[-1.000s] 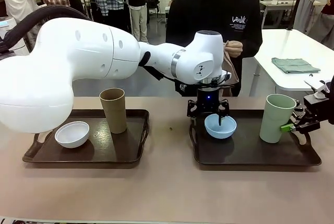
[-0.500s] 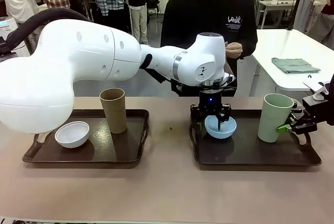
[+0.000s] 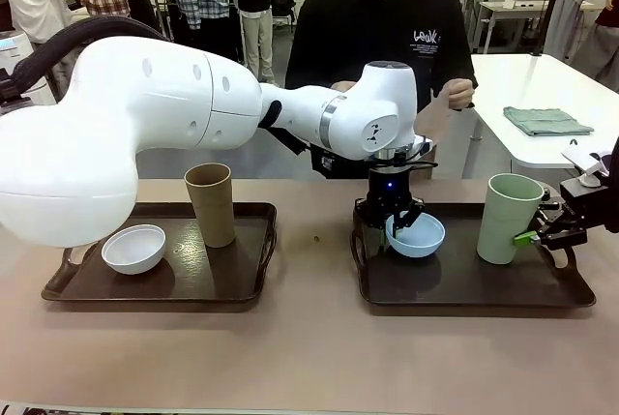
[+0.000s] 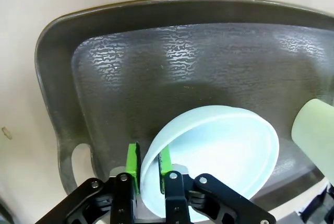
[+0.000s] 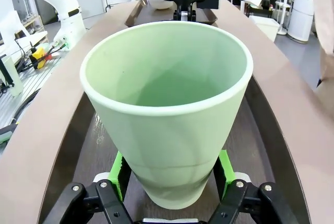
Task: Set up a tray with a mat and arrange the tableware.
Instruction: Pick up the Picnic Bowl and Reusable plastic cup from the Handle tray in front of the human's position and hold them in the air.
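My left gripper [image 3: 397, 218] reaches across to the right dark tray [image 3: 464, 284] and is closing on the near rim of the light blue bowl [image 3: 418, 236], which rests on the tray floor. In the left wrist view its green pads [image 4: 134, 162] stand either side of the bowl [image 4: 219, 153] wall over the tray [image 4: 130, 72]. My right gripper [image 3: 534, 236] is shut on the base of the upright pale green cup [image 3: 508, 217]; its fingers [image 5: 120, 174] clamp the cup [image 5: 167, 98]. The left tray [image 3: 232, 284] holds the white bowl [image 3: 133, 248] and the tan-brown cup [image 3: 211, 204].
A person stands across the table behind the right tray, holding a tan mat-like cloth [image 3: 432, 117] in a raised hand. A white side table [image 3: 542, 86] with a folded green cloth is at the far right. Bare tabletop lies between the trays and along the front.
My left gripper came down over the blue bowl's rim, began closing and pushed the bowl slightly to the right. My right gripper closed on the green cup. The person's hand with the cloth shifted right.
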{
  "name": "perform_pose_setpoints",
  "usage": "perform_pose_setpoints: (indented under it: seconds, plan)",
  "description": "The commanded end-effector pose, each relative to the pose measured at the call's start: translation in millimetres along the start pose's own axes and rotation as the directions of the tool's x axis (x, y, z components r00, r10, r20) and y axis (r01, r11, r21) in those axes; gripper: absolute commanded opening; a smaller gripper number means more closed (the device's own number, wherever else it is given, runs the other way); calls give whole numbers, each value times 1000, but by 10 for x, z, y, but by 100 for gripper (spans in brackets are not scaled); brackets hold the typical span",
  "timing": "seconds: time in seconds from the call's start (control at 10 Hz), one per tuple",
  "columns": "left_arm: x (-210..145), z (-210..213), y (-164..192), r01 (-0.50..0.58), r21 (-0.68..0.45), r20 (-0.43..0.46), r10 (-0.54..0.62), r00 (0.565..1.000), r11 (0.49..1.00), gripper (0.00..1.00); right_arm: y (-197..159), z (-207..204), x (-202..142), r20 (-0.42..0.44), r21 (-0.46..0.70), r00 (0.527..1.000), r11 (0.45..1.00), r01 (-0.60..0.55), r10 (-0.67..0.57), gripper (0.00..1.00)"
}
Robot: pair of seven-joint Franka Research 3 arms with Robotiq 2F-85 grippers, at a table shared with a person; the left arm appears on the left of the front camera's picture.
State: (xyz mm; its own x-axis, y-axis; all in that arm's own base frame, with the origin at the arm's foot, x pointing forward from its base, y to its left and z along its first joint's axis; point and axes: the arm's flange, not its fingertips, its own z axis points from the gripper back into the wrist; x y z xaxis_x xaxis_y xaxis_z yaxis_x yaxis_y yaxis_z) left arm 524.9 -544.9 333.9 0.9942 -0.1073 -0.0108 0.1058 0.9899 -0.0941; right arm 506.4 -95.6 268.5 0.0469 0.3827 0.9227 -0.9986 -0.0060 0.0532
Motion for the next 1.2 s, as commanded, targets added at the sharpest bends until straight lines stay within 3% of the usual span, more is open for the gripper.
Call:
perform_pose_setpoints:
  seconds: [0.0, 0.1, 0.3, 0.4, 0.5, 0.6, 0.8, 1.1]
  plan:
    - [2, 82, -23, 1, -6, -16, -1, 1000, 1000, 0, 70, -25, -76, -6, 17, 1000, 1000, -20, 20, 21]
    - [-5, 96, -21, -4, -3, -18, 4, 1000, 1000, 0, 76, 4, -70, 1, 8, 1000, 1000, -18, 18, 0]
    - [-25, 99, -25, -1, 6, -25, 1, 1000, 1000, 0, 84, 40, -71, 12, -4, 1000, 1000, -19, 19, 0]
    - [-27, 107, -16, 3, 17, -26, -3, 1000, 1000, 0, 77, 35, -67, 16, -9, 1000, 1000, -23, 23, 21]
    - [-36, 103, 0, 2, 45, -32, -1, 999, 999, 0, 78, 32, -63, 14, -15, 999, 999, -29, 30, 21]
    - [-32, 106, 17, 3, 48, -41, -1, 999, 999, 0, 74, 39, -52, 8, -20, 1000, 999, -30, 30, 0]
    - [-58, 274, 69, -7, 5, -38, 7, 999, 1000, 0, 111, 133, 158, 46, -38, 998, 998, -40, 42, 0]
    - [-374, 1146, 40, 14, -78, 80, -7, 997, 997, 0, 300, 414, 891, 102, -95, 987, 989, -111, 121, 0]
